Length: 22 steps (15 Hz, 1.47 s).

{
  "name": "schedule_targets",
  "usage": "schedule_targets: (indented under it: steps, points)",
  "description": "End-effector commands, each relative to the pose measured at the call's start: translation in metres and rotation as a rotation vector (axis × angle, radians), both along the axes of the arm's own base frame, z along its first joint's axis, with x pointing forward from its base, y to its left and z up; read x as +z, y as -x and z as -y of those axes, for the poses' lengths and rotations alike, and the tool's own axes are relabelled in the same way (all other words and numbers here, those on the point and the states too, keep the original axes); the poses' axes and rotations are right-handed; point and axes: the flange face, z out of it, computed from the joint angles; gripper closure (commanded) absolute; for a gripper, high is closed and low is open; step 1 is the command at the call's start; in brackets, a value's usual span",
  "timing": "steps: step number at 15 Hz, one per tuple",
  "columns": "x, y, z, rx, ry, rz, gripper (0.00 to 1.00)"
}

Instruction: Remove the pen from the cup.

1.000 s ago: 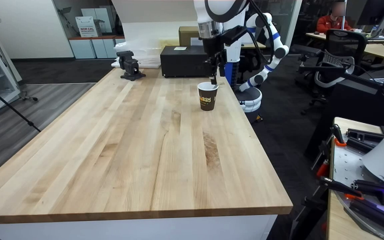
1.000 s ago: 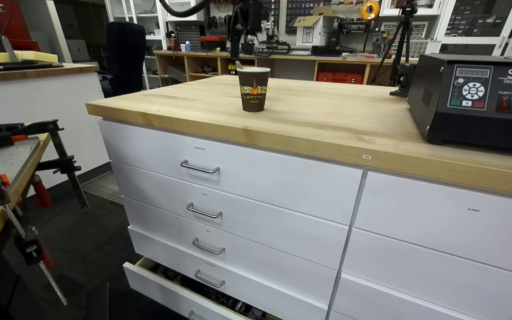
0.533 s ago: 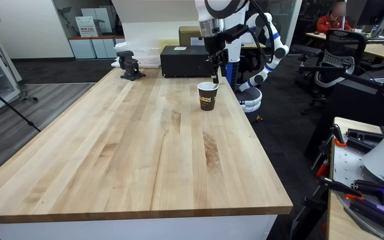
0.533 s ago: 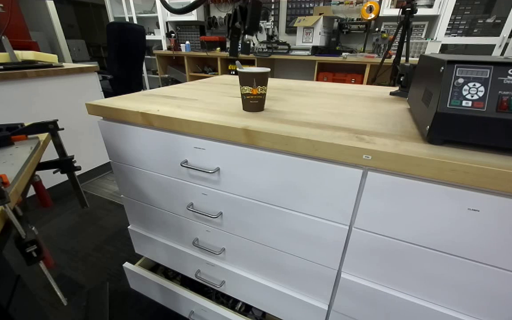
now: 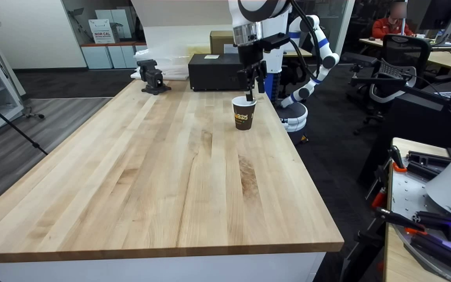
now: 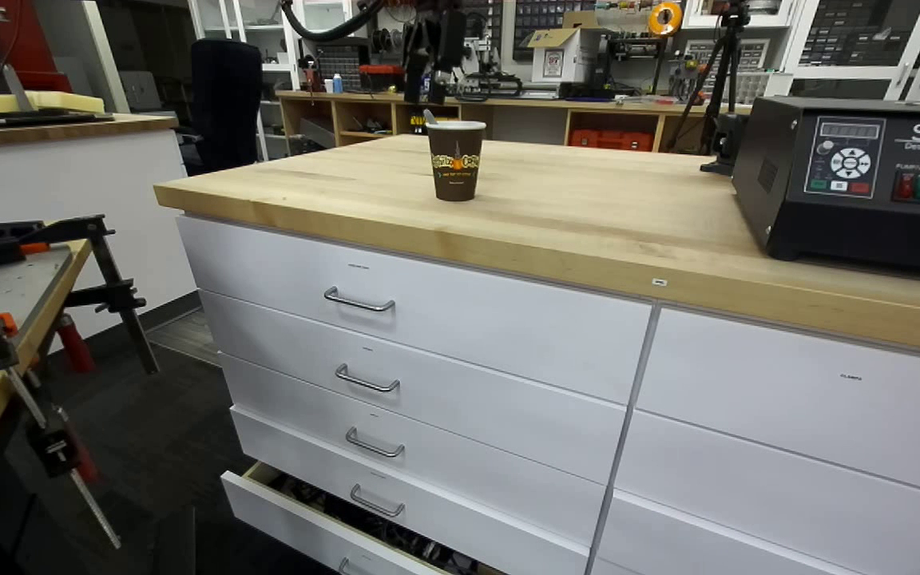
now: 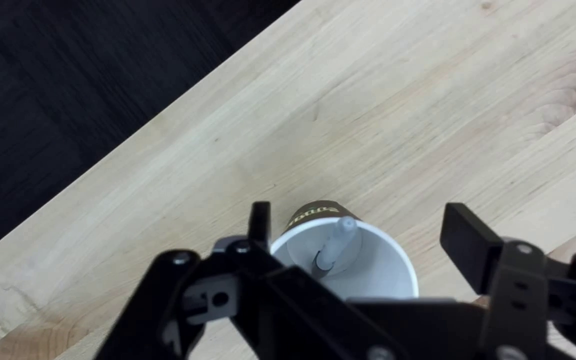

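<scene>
The cup is dark brown with a white rim and stands upright on the wooden table, in both exterior views (image 5: 243, 117) (image 6: 455, 166) and in the wrist view (image 7: 380, 270). The pen looks greyish in the wrist view (image 7: 337, 244); it leans inside the cup with its upper end at the rim. Its tip also shows above the rim in an exterior view (image 6: 430, 116). My gripper (image 7: 364, 234) is open and empty above the cup; in the wrist view its fingertips lie on either side of the pen. It also shows in both exterior views (image 5: 255, 93) (image 6: 430, 80).
The wooden table's (image 5: 163, 164) side edge runs close to the cup. A black machine box (image 5: 215, 72) and a dark vise-like stand (image 5: 154, 78) stand at the table's far end. White drawers (image 6: 428, 319) are below the tabletop, and a low one is pulled out.
My gripper shifted slightly right in an exterior view, then back left to just above the cup's rim. The cup and the pen have not visibly moved.
</scene>
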Motion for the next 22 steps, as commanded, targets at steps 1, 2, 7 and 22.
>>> schedule_targets:
  steps: [1, 2, 7, 22]
  points:
    - [0.001, -0.005, 0.003, 0.015, -0.021, 0.013, 0.38]
    - [0.000, -0.005, 0.003, 0.016, -0.024, 0.015, 0.45]
    - [-0.008, 0.000, -0.002, 0.024, -0.029, 0.019, 0.79]
    - [0.003, 0.004, -0.018, 0.055, -0.026, 0.043, 0.94]
